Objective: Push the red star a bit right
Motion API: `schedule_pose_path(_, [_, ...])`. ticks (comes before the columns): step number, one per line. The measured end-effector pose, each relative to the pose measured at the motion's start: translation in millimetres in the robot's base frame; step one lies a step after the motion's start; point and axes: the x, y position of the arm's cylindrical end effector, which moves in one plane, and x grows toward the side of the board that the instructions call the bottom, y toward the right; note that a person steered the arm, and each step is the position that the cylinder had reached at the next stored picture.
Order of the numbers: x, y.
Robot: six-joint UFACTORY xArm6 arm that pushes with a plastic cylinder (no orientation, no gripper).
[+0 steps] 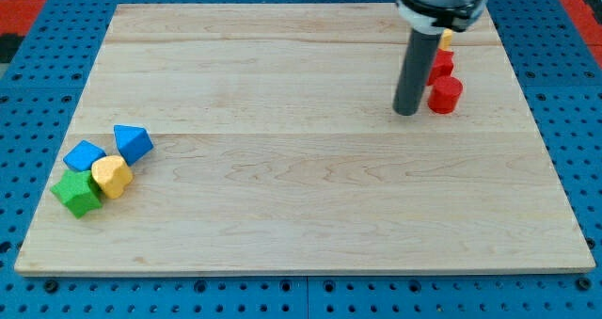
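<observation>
Up near the view's top right, my tip [407, 111] rests on the wooden board [310, 215], just to the view's left of a small group of blocks. The rod has no jaws to speak of (it is a plain dark cylinder, so nothing opens or closes).

Closest to my tip is a red block [445, 94], cylinder-like or hexagonal, sitting just beside the rod on its right; whether they touch I cannot tell. Directly above it in the view is a second red block [442, 64], partly hidden behind the rod, its shape not clear enough to call; it may be the red star, but I cannot tell which of the two is. Above that, a yellow block [446, 38] peeks out from behind the rod, mostly covered.

Far off at the view's lower left sits a tight cluster, well apart from my tip: a blue block [133, 142] with a wedge-like form, a flatter blue block [85, 154] to its left, a yellow block [112, 176] between and below them, and a green block [77, 193] at the cluster's bottom left, touching the yellow one.

No containers show anywhere; everything lies directly on the board, which rests on a blue perforated surface [38, 84].
</observation>
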Motion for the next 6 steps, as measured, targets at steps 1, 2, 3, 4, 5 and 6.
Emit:
schedule_pose_path(1, [-40.1, -0.8])
schedule_pose_path(2, [-56.1, 5.8])
schedule_pose_path(3, [-77.4, 42.9])
schedule_pose_path(4, [-75.2, 43.1])
schedule_pose_path(5, [-70.2, 51.2])
schedule_pose_path(6, [-70.3, 35.2])
